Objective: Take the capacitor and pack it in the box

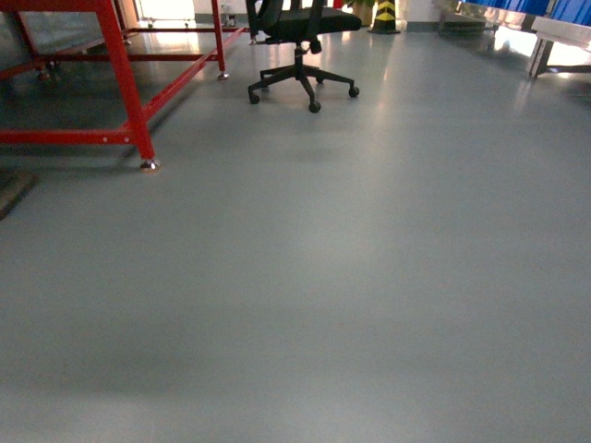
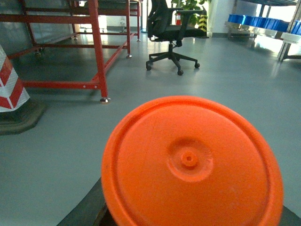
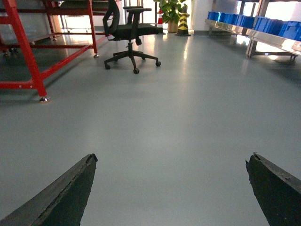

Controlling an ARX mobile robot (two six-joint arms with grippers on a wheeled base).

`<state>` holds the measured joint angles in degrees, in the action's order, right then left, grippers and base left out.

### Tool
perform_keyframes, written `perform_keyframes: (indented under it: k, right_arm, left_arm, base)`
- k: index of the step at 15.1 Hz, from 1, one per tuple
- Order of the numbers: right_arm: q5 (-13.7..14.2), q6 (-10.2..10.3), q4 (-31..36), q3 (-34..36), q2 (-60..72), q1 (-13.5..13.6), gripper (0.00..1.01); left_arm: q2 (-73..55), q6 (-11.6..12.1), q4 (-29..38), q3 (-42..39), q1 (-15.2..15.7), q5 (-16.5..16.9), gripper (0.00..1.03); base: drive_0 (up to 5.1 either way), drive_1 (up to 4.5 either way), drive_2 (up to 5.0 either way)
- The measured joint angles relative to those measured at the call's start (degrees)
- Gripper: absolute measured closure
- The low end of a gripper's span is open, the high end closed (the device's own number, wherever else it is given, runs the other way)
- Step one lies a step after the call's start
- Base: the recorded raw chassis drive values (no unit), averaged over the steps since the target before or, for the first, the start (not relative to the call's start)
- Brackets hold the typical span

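Left wrist view is filled by the capacitor (image 2: 190,162), end-on in the left hand (image 2: 101,212), apparently gripped by its sides: rigid, light, smooth. Right hand (image 3: 171,188) gapes wide, empty. No box visible.

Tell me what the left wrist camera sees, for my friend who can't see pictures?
A big round end of the orange capacitor fills the lower part of the view, very close to the camera. Behind it stretches a grey floor with a red metal frame, a black office chair and a red-and-white striped cone at the left edge.
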<state>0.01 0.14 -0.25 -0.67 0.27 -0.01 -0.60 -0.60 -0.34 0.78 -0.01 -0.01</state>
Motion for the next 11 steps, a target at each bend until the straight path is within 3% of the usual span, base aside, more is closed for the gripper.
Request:
perform_keyframes:
  k: [11]
  right_arm:
    - [0.0, 0.0, 0.0, 0.0, 0.0, 0.0, 0.03]
  left_arm:
    - [0.0, 0.0, 0.1, 0.0, 0.0, 0.0, 0.59]
  base:
    - [-5.0, 2.38, 2.4]
